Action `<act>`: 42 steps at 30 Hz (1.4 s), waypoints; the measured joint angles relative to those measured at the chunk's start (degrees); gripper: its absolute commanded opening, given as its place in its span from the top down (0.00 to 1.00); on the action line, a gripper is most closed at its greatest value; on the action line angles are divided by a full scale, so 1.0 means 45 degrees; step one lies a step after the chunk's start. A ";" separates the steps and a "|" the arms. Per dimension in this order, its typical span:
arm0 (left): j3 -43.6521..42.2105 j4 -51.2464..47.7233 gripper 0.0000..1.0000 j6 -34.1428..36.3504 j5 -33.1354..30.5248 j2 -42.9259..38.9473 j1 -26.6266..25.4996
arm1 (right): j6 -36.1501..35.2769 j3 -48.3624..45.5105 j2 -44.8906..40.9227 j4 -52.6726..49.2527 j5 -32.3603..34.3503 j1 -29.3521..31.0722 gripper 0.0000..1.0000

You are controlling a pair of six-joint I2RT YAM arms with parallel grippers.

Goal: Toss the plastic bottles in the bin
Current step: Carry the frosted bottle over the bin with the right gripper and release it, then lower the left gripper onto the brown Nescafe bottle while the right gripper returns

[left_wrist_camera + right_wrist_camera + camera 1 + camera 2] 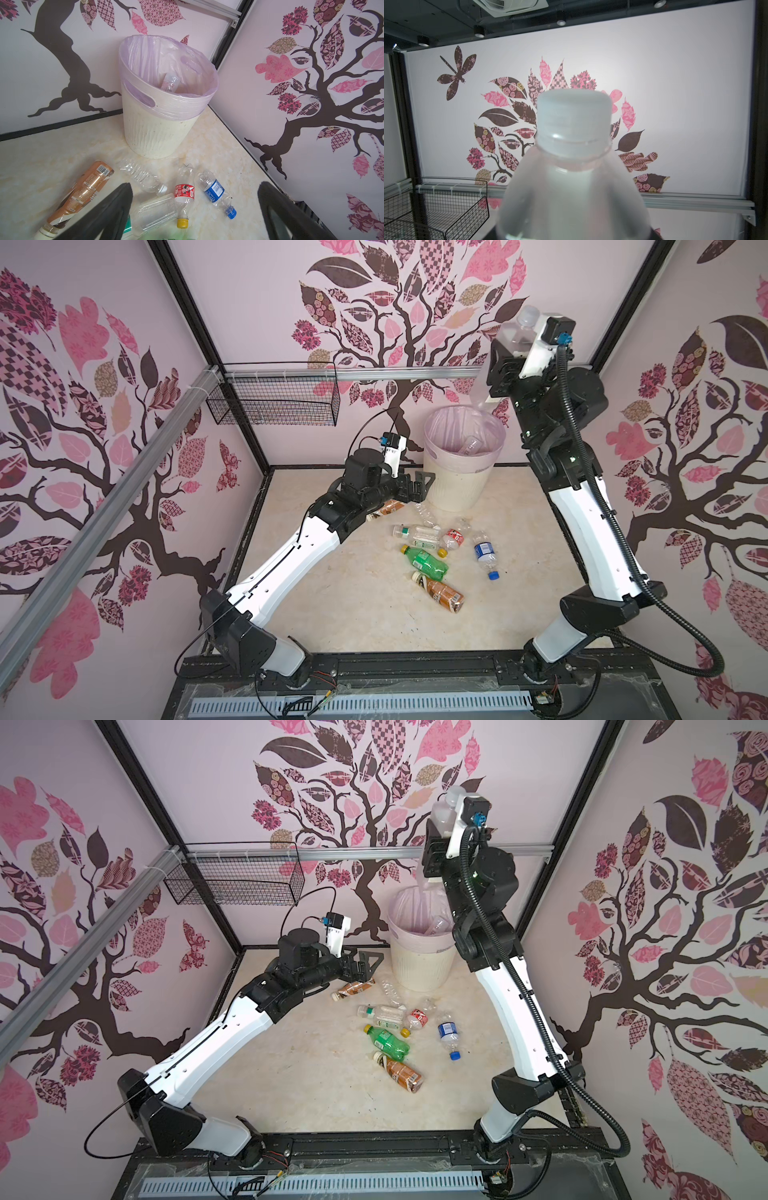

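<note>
The bin [457, 485] [158, 135] stands at the back of the floor, and a clear bottle [471, 445] lies inside it. My right gripper [505, 369] is raised high above the bin's right rim, shut on a clear white-capped bottle [513, 337] [574, 166] held cap up. My left gripper [419, 485] [195, 187] hangs open just left of the bin, nothing between its fingers. Several plastic bottles lie on the floor: a green one [426, 561], a brown one [442, 595], a blue-labelled one [484, 551], a red-labelled one [185, 191] and another brown one [83, 191].
A black wire basket [274, 400] hangs from the rail on the back wall, left of the bin. Patterned walls close the cell on three sides. A black rail [415, 668] carrying both arm bases runs along the front edge.
</note>
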 measured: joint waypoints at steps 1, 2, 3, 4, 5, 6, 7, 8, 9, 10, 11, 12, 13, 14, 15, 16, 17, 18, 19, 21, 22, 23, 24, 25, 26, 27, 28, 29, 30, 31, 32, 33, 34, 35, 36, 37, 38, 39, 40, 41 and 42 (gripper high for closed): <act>0.0000 -0.0005 0.02 0.0005 0.0000 0.0019 0.0000 | -0.0005 0.0238 0.0155 0.0146 -0.0019 -0.0136 0.48; 0.0000 -0.0005 0.02 0.0005 0.0000 0.0024 0.0000 | 0.0063 0.0481 0.0379 0.0277 -0.0058 -0.0311 0.48; 0.0000 -0.0005 0.02 0.0005 -0.0005 0.0029 -0.0005 | 0.0199 0.0777 0.0714 0.0340 -0.0102 -0.0568 0.48; 0.0000 -0.0005 0.02 0.0010 -0.0005 0.0029 -0.0010 | 0.0369 0.1064 0.1161 0.0359 -0.0107 -0.0855 0.46; -0.0005 -0.0005 0.02 0.0010 -0.0005 0.0029 -0.0010 | 0.0520 0.1292 0.1583 0.0335 -0.0083 -0.1073 0.41; -0.0010 0.0000 0.02 0.0010 -0.0010 0.0029 -0.0010 | 0.0690 0.1637 0.2171 0.0160 -0.0058 -0.1297 0.31; -0.0024 -0.0005 0.02 0.0005 -0.0010 0.0029 -0.0010 | 0.0835 0.1962 0.2866 -0.0097 -0.0034 -0.1457 0.24; -0.0049 0.0000 0.02 0.0010 -0.0010 0.0029 -0.0010 | 0.1054 0.2195 0.3497 -0.0427 -0.0029 -0.1583 0.15; -0.0083 -0.0005 0.02 0.0010 -0.0015 0.0019 -0.0010 | 0.1224 0.2390 0.4177 -0.0918 -0.0049 -0.1690 0.02; -0.0151 0.0000 0.02 0.0010 -0.0015 0.0000 -0.0010 | 0.1428 0.2429 0.4760 -0.1428 -0.0078 -0.1749 0.01; -0.0223 -0.0005 0.02 0.0010 -0.0024 -0.0034 -0.0010 | 0.1603 0.2351 0.5187 -0.1933 -0.0083 -0.1763 0.01; -0.0340 -0.0015 0.02 0.0010 -0.0044 -0.0078 -0.0010 | 0.1744 0.2147 0.5537 -0.2467 -0.0092 -0.1758 0.01; -0.0437 -0.0058 0.02 0.0015 -0.0073 -0.0126 -0.0010 | 0.1836 0.1855 0.5731 -0.2871 -0.0102 -0.1744 0.01; -0.0529 -0.0068 0.02 0.0015 -0.0097 -0.0165 -0.0010 | 0.1899 0.1525 0.5736 -0.3104 -0.0112 -0.1734 0.01; -0.0631 -0.0097 0.02 0.0015 -0.0112 -0.0223 -0.0010 | 0.1982 0.1229 0.5727 -0.3385 -0.0112 -0.1719 0.01; -0.0719 -0.0117 0.02 0.0010 -0.0117 -0.0277 -0.0010 | 0.2040 0.1195 0.5712 -0.3463 -0.0107 -0.1690 0.01; -0.0792 -0.0117 0.02 0.0010 -0.0121 -0.0325 -0.0010 | 0.2074 0.1190 0.5688 -0.3444 -0.0107 -0.1671 0.01; -0.0869 -0.0121 0.02 0.0010 -0.0126 -0.0374 -0.0010 | 0.2079 0.1195 0.5591 -0.3381 -0.0107 -0.1671 0.01; -0.0947 -0.0102 0.02 0.0005 -0.0126 -0.0423 -0.0010 | 0.2084 0.1190 0.5474 -0.3327 -0.0107 -0.1661 0.01; -0.1078 -0.0107 0.02 -0.0005 -0.0131 -0.0495 -0.0010 | 0.2084 0.1195 0.5183 -0.3220 -0.0107 -0.1651 0.01; -0.1141 -0.0097 0.02 -0.0029 -0.0131 -0.0520 -0.0010 | 0.2084 0.1195 0.5013 -0.3196 -0.0112 -0.1651 0.01; -0.1205 -0.0107 0.02 -0.0049 -0.0136 -0.0544 -0.0010 | 0.2089 0.1195 0.4857 -0.3196 -0.0112 -0.1651 0.01; -0.1263 -0.0112 0.02 -0.0063 -0.0141 -0.0559 -0.0010 | 0.2113 0.1195 0.4668 -0.3186 -0.0117 -0.1651 0.01; -0.1326 -0.0107 0.02 -0.0097 -0.0160 -0.0568 -0.0010 | 0.2132 0.1195 0.4503 -0.3177 -0.0117 -0.1651 0.01; -0.1365 -0.0151 0.02 -0.0112 -0.0170 -0.0578 -0.0010 | 0.2157 0.1195 0.4376 -0.3172 -0.0131 -0.1651 0.01; -0.1389 -0.0209 0.02 -0.0136 -0.0209 -0.0578 -0.0010 | 0.2191 0.1195 0.4221 -0.3162 -0.0170 -0.1651 0.01; -0.1389 -0.0287 0.02 -0.0146 -0.0238 -0.0578 -0.0010 | 0.2249 0.1185 0.4061 -0.3152 -0.0219 -0.1651 0.01; -0.1389 -0.0369 0.02 -0.0155 -0.0301 -0.0578 -0.0010 | 0.2317 0.1132 0.3925 -0.3123 -0.0277 -0.1651 0.01; -0.1389 -0.0476 0.02 -0.0175 -0.0355 -0.0578 -0.0005 | 0.2399 0.0971 0.3716 -0.3099 -0.0403 -0.1651 0.01; -0.1389 -0.0597 0.02 -0.0204 -0.0418 -0.0578 0.0015 | 0.2487 0.0738 0.3497 -0.3075 -0.0500 -0.1651 0.01; -0.1389 -0.0704 0.02 -0.0248 -0.0461 -0.0578 0.0049 | 0.2574 0.0461 0.3293 -0.3011 -0.0593 -0.1651 0.01; -0.1389 -0.0840 0.02 -0.0316 -0.0461 -0.0578 0.0121 | 0.2720 0.0029 0.3007 -0.2973 -0.0753 -0.1651 0.01; -0.1409 -0.0913 0.02 -0.0389 -0.0476 -0.0578 0.0238 | 0.2866 -0.0559 0.2671 -0.2837 -0.0903 -0.1647 0.00; -0.1413 -0.0971 0.02 -0.0442 -0.0486 -0.0578 0.0379 | 0.2987 -0.1277 0.2312 -0.2671 -0.1107 -0.1627 0.00; -0.1433 -0.1020 0.02 -0.0525 -0.0500 -0.0578 0.0588 | 0.3143 -0.2152 0.1860 -0.2531 -0.1243 -0.1583 0.00; -0.1447 -0.1107 0.02 -0.0607 -0.0529 -0.0578 0.0797 | 0.3254 -0.3128 0.1404 -0.2317 -0.1394 -0.1506 0.01; -0.1457 -0.1200 0.02 -0.0665 -0.0563 -0.0578 0.0986 | 0.3332 -0.4017 0.0981 -0.2147 -0.1457 -0.1404 0.00; -0.1457 -0.1316 0.02 -0.0699 -0.0597 -0.0578 0.1180 | 0.3434 -0.4896 0.0583 -0.2045 -0.1506 -0.1258 0.01; -0.1457 -0.1423 0.02 -0.0743 -0.0612 -0.0573 0.1389 | 0.3517 -0.5814 0.0194 -0.1797 -0.1579 -0.1069 0.00; -0.1457 -0.1481 0.02 -0.0792 -0.0597 -0.0563 0.1545 | 0.3614 -0.6625 -0.0155 -0.1666 -0.1627 -0.0869 0.01; -0.1457 -0.1506 0.02 -0.0889 -0.0539 -0.0549 0.1710 | 0.3759 -0.7577 -0.0549 -0.1404 -0.1715 -0.0641 0.00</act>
